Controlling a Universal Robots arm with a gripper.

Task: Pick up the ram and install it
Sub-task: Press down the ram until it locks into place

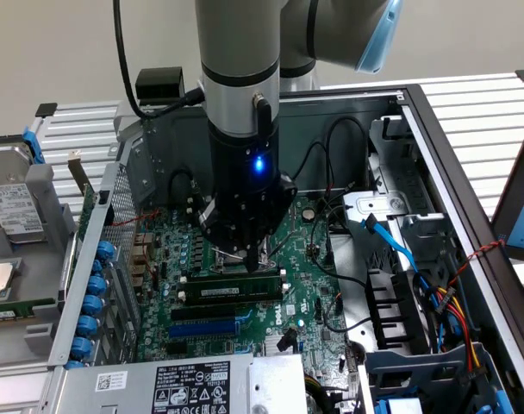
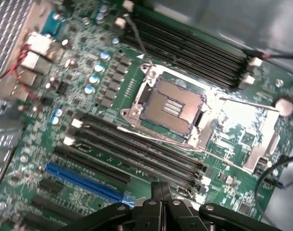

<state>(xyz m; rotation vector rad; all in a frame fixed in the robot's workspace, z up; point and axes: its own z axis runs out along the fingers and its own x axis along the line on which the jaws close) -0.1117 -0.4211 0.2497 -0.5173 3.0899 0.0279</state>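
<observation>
My gripper hangs low over the motherboard, just above the black memory slots beside the CPU socket. In the wrist view its fingertips meet with nothing visible between them, so the gripper is shut. A ram module already stands in the memory slots in front of it; the farther bank is bare. A long narrow green board that looks like the ram lies on the grey tray at the exterior view's left, well away from the gripper.
The CPU socket is open. A blue expansion slot runs alongside the memory slots. Cables and a drive cage crowd the case at the exterior view's right. A hard drive lies on the left tray.
</observation>
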